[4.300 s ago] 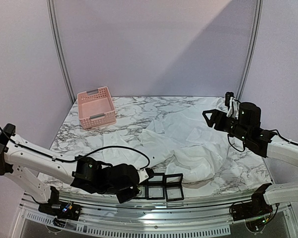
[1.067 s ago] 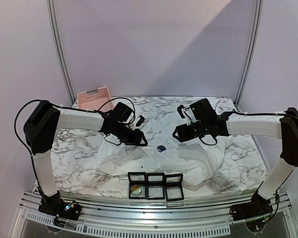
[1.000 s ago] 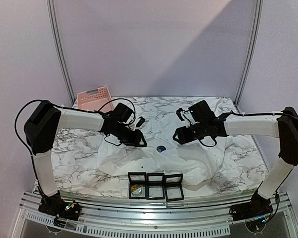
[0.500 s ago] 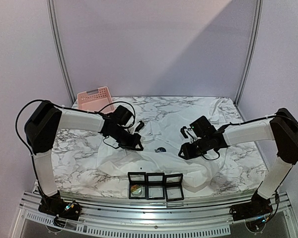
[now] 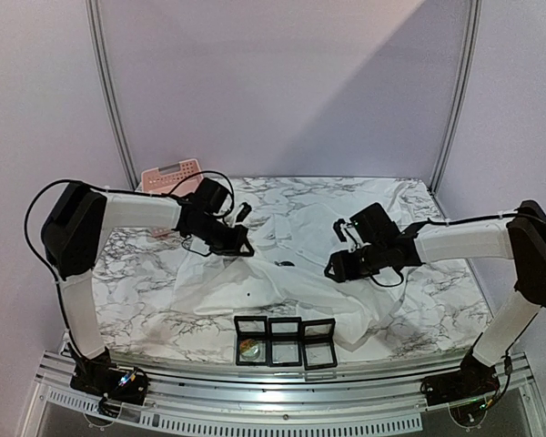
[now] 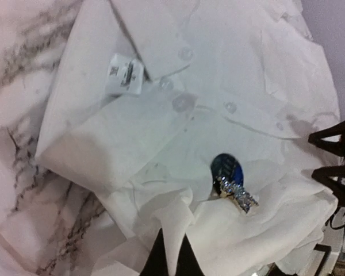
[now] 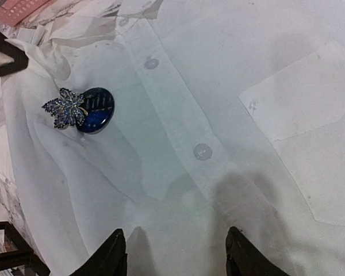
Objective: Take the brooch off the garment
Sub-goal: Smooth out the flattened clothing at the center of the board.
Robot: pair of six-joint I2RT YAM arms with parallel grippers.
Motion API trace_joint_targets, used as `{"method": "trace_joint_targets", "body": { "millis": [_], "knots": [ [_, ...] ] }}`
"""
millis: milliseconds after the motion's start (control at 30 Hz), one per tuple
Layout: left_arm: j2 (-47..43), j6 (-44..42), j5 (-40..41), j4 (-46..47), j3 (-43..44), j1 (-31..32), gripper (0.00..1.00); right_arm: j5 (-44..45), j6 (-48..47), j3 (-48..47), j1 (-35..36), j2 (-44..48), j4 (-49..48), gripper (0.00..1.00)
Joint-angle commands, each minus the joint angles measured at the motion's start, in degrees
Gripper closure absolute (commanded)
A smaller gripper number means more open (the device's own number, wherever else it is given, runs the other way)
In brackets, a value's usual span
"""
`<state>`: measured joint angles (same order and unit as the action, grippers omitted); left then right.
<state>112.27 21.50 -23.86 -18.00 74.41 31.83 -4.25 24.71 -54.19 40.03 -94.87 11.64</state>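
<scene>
- From above, the brooch (image 5: 285,263) is a dark speck, its form unreadable.
- The left arm (image 5: 146,208) partly hides the pink basket (image 5: 168,173).
- The left tool (image 6: 171,256) is cut off by the frame bottom. Only dark tips show, pinching a garment (image 6: 236,69) fold.
- The right tool (image 7: 175,250) is cropped likewise.
- The collar label (image 6: 125,75) print is blurred.

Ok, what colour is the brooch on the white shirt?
The brooch is a dark blue disc with a silvery sparkly leaf; the right wrist view shows it best.

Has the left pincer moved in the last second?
Yes. The left pincer, shut on the garment, has drawn back leftward toward the pink basket, away from the black boxes.
</scene>
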Motion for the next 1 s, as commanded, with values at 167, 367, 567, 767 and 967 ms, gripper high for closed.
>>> {"method": "trace_joint_targets", "body": {
  "millis": [167,367,567,767,967],
  "knots": [
    [5.62,-1.99,0.83,-0.81,11.16,-1.25,0.98,10.88,-2.96,-6.96,-2.66,-1.15,4.03,0.27],
    [-0.02,-2.80,5.66,-1.69,6.08,-1.25,0.43,13.46,-5.47,-6.66,-8.40,-0.30,7.00,0.18],
    [-7.39,-0.31,6.74,0.56,-1.70,-1.04,0.00,12.56,-9.49,-8.33,-14.58,-1.22,7.93,0.13],
    [-13.54,2.16,11.02,1.68,-11.12,0.12,0.00,13.95,-12.21,-11.65,-18.44,-6.06,10.01,0.13],
    [-22.17,5.61,17.88,5.24,-22.25,0.00,0.00,13.28,-12.35,-11.22,-19.55,-7.83,8.97,0.13]
  ]
}}
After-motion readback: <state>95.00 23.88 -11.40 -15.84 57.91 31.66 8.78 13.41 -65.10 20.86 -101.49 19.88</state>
